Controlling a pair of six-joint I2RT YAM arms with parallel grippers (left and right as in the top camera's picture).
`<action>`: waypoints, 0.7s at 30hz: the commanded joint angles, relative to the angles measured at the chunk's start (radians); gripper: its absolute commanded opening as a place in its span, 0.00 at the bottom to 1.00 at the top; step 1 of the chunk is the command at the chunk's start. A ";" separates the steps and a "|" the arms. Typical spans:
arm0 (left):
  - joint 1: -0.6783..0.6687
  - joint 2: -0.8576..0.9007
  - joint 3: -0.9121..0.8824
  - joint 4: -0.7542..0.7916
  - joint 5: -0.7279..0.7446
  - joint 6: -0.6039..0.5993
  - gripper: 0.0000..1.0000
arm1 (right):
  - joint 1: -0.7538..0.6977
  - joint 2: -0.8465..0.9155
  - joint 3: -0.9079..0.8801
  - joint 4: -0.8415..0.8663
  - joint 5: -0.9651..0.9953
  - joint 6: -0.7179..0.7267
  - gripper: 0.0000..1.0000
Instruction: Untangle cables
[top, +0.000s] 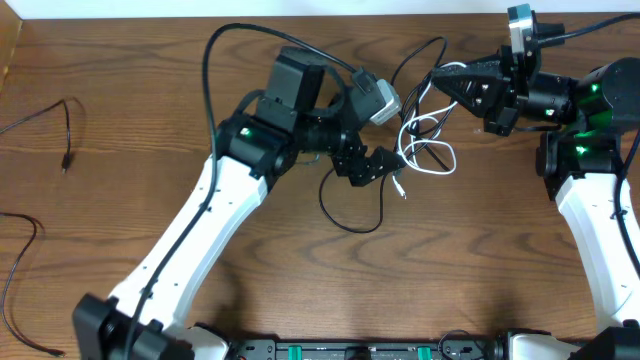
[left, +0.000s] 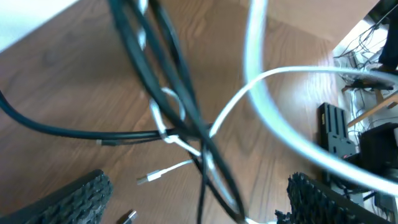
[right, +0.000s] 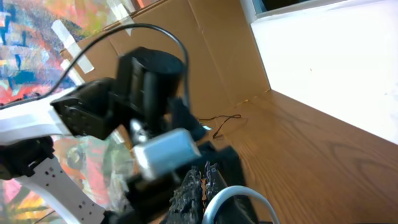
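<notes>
A tangle of cables hangs in the air from my right gripper: a white cable (top: 428, 145) looped among thin black cables (top: 352, 218). My left gripper (top: 385, 165) is up in the air at the tangle's left side, open. In the left wrist view its fingers (left: 74, 199) stand wide on either side of crossed black cables (left: 168, 93) and the white cable (left: 280, 124); a white plug (left: 149, 178) dangles above the wood. My right gripper (top: 440, 85) is above the tangle's upper right, shut on the white cable, whose loop (right: 236, 196) arches beside the fingertips (right: 200, 186).
Two separate black cables lie far left, one at the back (top: 65, 130) and one nearer the front (top: 20, 270). The left arm's thick black wire (top: 215, 60) arcs over its wrist. The left wrist camera (top: 375, 97) sits close to my right gripper.
</notes>
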 joint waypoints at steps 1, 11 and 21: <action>0.000 0.053 -0.002 0.026 -0.016 -0.002 0.91 | 0.008 0.000 0.016 0.007 -0.019 0.014 0.01; -0.001 0.080 -0.002 0.129 -0.015 -0.006 0.73 | 0.008 0.000 0.016 0.014 -0.062 0.013 0.01; 0.000 0.080 -0.002 0.130 -0.016 -0.005 0.08 | 0.008 0.000 0.016 0.014 -0.103 0.014 0.01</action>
